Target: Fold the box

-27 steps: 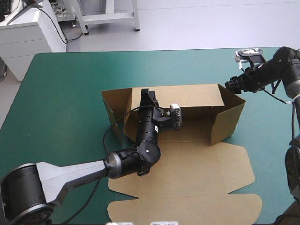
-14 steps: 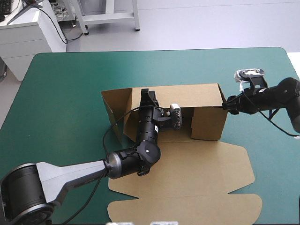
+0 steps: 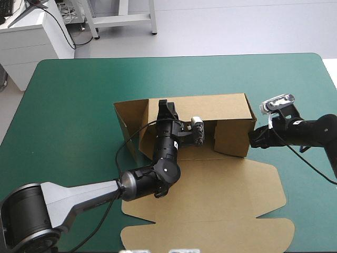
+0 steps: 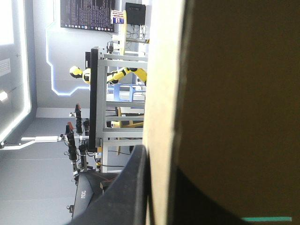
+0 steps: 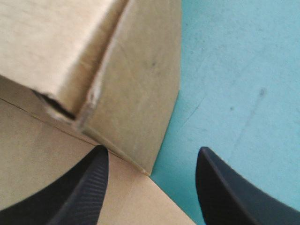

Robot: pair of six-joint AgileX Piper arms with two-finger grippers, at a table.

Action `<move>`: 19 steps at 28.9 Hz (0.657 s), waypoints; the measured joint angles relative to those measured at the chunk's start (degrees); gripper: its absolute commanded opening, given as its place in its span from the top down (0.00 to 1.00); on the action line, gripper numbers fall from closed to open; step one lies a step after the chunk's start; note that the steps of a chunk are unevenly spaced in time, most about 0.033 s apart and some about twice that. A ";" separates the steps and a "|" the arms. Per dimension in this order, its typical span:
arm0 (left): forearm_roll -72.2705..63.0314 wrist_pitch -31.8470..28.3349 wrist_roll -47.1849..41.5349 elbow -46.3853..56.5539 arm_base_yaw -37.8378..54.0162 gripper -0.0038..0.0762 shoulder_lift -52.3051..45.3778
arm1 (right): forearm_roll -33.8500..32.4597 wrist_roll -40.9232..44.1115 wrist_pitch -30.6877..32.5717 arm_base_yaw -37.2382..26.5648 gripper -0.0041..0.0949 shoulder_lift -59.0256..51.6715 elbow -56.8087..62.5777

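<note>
Black fingers [image 5: 89, 192] of the right gripper [image 5: 151, 157] stand wide apart at the 3 o'clock end of the brown box [image 3: 210, 190], with its raised corner just ahead between them. The left gripper [image 3: 165, 105] pinches the box's level top panel. The box lies mid-table on the teal-green cover [image 3: 68, 105], its lid flat toward 6 o'clock.

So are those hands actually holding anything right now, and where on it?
The left hand pinches the box by the front edge of its top panel. The right hand is open at the box's right end, gripping nothing.
</note>
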 measured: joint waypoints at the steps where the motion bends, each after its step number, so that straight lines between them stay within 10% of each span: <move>1: 0.00 -0.02 0.00 0.00 0.00 0.96 0.00 | 1.80 -2.73 -0.12 0.00 0.44 0.20 0.00; 19: 0.00 -0.09 0.00 0.00 0.00 0.96 0.00 | 21.01 -23.66 -0.17 -0.12 0.44 8.79 0.00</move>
